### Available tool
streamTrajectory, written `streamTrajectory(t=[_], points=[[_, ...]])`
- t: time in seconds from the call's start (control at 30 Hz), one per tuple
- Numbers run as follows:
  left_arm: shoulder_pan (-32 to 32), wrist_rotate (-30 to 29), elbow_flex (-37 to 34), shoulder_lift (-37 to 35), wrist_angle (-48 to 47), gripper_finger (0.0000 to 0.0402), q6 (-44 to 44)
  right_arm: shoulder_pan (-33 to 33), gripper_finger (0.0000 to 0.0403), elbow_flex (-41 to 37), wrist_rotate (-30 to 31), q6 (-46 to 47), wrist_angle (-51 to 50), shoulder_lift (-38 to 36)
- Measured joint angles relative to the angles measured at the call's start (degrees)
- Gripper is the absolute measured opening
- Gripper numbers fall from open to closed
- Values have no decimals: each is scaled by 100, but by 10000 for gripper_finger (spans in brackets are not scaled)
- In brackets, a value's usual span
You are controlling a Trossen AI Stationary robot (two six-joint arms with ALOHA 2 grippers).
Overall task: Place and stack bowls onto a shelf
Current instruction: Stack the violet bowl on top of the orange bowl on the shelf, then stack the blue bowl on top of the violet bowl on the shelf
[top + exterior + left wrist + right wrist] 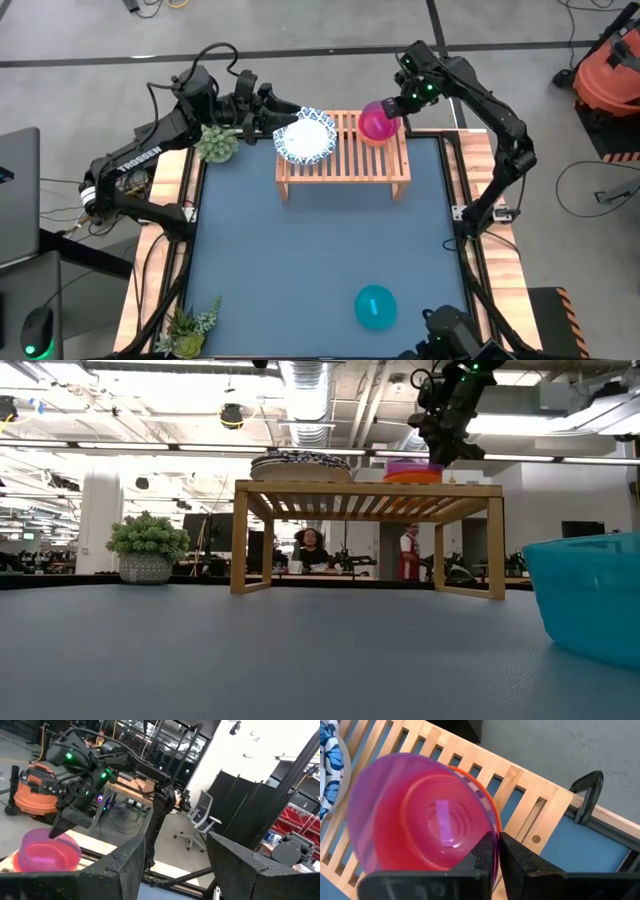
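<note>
The light-wood shelf (343, 165) stands at the far middle of the table. A stack of white bowls with blue patterned rims (305, 138) rests on the left part of its slatted top. On the right part a purple bowl (420, 815) sits nested in a red bowl (487, 802). My right gripper (498, 842) is shut on the purple bowl's rim. A teal bowl (375, 306) stands on the table near the front edge. My left gripper (280, 108) hangs open just beyond the shelf's far left corner, holding nothing. My right gripper pinches the purple bowl's rim (495, 832) on the side toward the table's far right corner, one finger inside the bowl and one outside. The fingers (520, 857) slant down from above. The bowl rests in the red bowl on the shelf.
One potted plant (217, 143) stands left of the shelf, another (185, 328) at the near left corner. A black clamp (587, 795) grips the table edge beyond the shelf's right end. People (312, 548) show in the room behind the table.
</note>
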Motion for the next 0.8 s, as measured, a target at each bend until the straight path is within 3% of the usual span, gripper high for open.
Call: streamTrajectory(t=[0.2,0.47,0.8], points=[[87,359,0,0,-39,197,-106,44,81,0,0,135,14,0],[63,715,0,2,-157,197,-333,96,155,0,0,415,223,-234],[-759,542,0,2,-147,197,-301,363,184,0,0,526,-104,-1130]])
